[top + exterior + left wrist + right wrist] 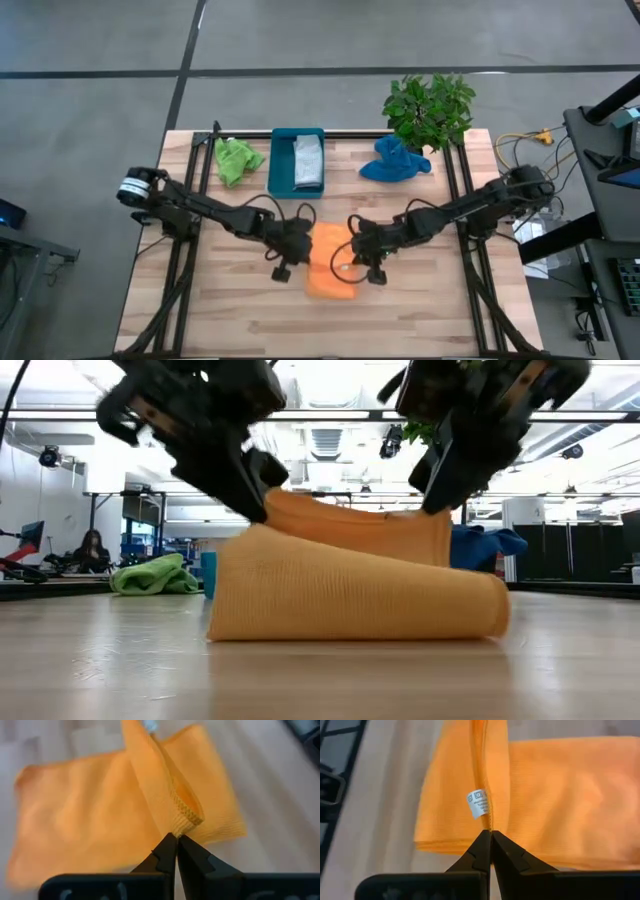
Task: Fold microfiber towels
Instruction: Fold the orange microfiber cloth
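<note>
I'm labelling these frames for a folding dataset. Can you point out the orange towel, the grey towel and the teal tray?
orange towel (pixel 331 268): high view, its flat lower half.
grey towel (pixel 307 162): high view, middle of the folded cloth.
teal tray (pixel 280 160): high view, bare floor beside the cloth.

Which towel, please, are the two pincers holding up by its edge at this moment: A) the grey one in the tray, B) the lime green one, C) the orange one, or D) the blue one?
C: both the left pincer and the right pincer are shut on an edge of the orange towel, lifting it off the table.
</note>
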{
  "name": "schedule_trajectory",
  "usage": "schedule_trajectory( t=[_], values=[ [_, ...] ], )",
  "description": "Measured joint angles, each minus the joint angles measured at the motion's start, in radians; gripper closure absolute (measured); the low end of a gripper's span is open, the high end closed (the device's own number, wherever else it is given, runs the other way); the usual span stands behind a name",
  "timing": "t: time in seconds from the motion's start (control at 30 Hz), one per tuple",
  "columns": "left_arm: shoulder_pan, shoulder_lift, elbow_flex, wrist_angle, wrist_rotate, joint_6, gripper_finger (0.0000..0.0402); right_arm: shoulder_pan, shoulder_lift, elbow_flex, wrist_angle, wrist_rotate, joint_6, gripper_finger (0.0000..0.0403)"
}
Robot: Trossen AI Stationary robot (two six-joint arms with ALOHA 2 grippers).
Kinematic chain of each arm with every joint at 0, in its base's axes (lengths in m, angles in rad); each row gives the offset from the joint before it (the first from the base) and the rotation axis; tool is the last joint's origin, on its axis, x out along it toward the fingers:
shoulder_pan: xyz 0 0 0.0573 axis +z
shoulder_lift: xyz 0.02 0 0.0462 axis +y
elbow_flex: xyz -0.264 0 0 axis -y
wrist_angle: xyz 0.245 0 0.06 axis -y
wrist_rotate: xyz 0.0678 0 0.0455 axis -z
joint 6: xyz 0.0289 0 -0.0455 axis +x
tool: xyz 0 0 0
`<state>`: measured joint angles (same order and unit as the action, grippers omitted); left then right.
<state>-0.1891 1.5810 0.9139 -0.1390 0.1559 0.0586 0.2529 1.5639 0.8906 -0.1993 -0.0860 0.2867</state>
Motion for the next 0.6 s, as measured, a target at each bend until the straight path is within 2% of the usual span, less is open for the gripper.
schedule_trajectory(
  t=[0.27, 0.6],
  values=[
    [0.059, -0.007, -0.039, 0.026, -0.06, 0.001, 0.0401, -0.091, -0.001, -0.051, 0.001, 0.0, -0.004, 0.0394],
    [0.07, 0.015, -0.042, 0.094, -0.139, 0.001, 0.0401, -0.142, -0.001, -0.054, -0.009, 0.005, -0.022, 0.0394]
  ],
)
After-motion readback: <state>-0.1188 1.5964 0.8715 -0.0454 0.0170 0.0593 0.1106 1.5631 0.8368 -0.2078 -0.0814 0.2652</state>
